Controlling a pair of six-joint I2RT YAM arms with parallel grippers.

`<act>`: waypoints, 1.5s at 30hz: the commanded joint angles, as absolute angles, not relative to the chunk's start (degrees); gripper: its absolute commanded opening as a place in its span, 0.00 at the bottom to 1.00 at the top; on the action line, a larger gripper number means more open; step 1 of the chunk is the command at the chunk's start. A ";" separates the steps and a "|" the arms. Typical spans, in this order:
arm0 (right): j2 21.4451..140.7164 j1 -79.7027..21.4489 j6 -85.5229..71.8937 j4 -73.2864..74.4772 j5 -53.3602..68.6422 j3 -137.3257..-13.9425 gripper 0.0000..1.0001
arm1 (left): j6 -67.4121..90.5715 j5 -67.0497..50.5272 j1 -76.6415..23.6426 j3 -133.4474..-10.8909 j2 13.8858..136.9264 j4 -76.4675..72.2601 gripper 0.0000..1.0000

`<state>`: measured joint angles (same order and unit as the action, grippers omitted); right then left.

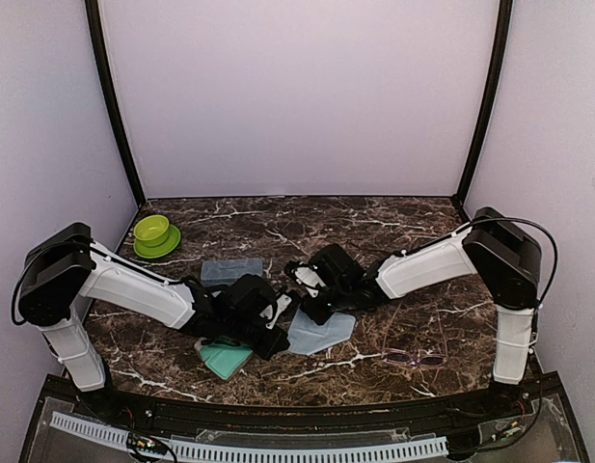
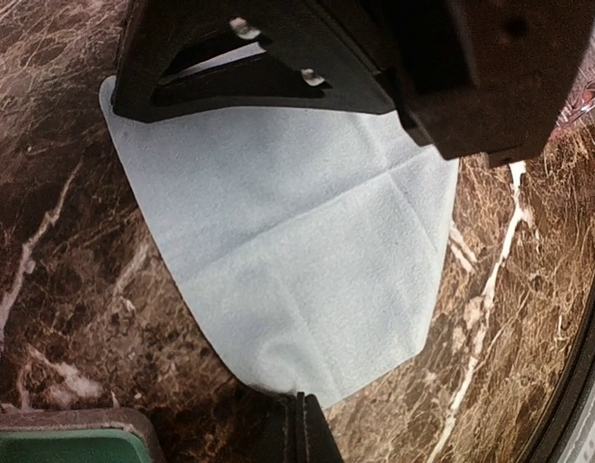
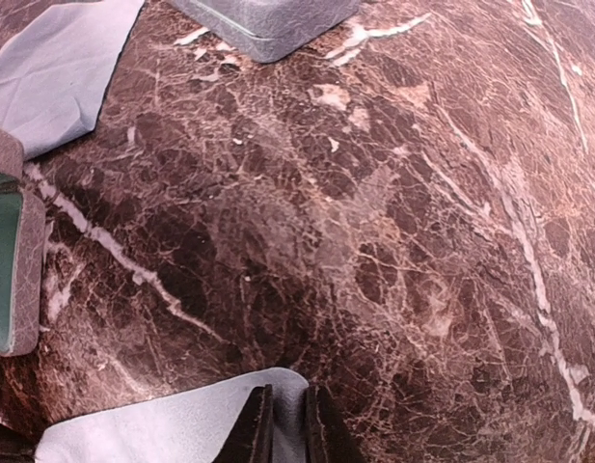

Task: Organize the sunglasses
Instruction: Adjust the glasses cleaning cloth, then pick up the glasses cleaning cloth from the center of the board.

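Observation:
The sunglasses (image 1: 415,359), a thin pink-purple pair with dark lenses, lie on the marble table (image 1: 393,231) at the front right, away from both grippers. A light blue cloth (image 1: 326,333) lies flat between the arms. My left gripper (image 2: 299,410) is shut on the cloth's (image 2: 297,241) near corner, which puckers at the fingertips. My right gripper (image 3: 287,410) is closing on the cloth's (image 3: 162,424) opposite edge, with a fold of it between the fingers. In the top view the left gripper (image 1: 285,326) and right gripper (image 1: 312,307) sit close together over the cloth.
An open case with a green lining (image 1: 225,359) lies under the left arm near the front. A closed blue-grey case (image 1: 231,270) lies behind it. A green bowl (image 1: 154,234) stands at the back left. Another light blue cloth (image 3: 56,68) shows in the right wrist view.

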<state>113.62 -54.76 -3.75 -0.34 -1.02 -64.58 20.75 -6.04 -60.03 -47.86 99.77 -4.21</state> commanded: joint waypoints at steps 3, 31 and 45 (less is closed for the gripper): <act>113.55 -55.37 -4.88 3.47 0.24 -61.88 0.08 | 21.27 -4.91 -60.38 -47.50 100.06 -4.79 0.00; 89.60 -51.24 -14.33 -5.11 -0.49 -52.79 0.00 | 5.19 -0.58 -60.29 -60.36 93.55 4.27 0.00; 78.26 -54.22 -20.48 -5.11 -2.60 -44.39 0.00 | 4.83 -6.64 -61.38 -60.39 87.67 7.50 0.00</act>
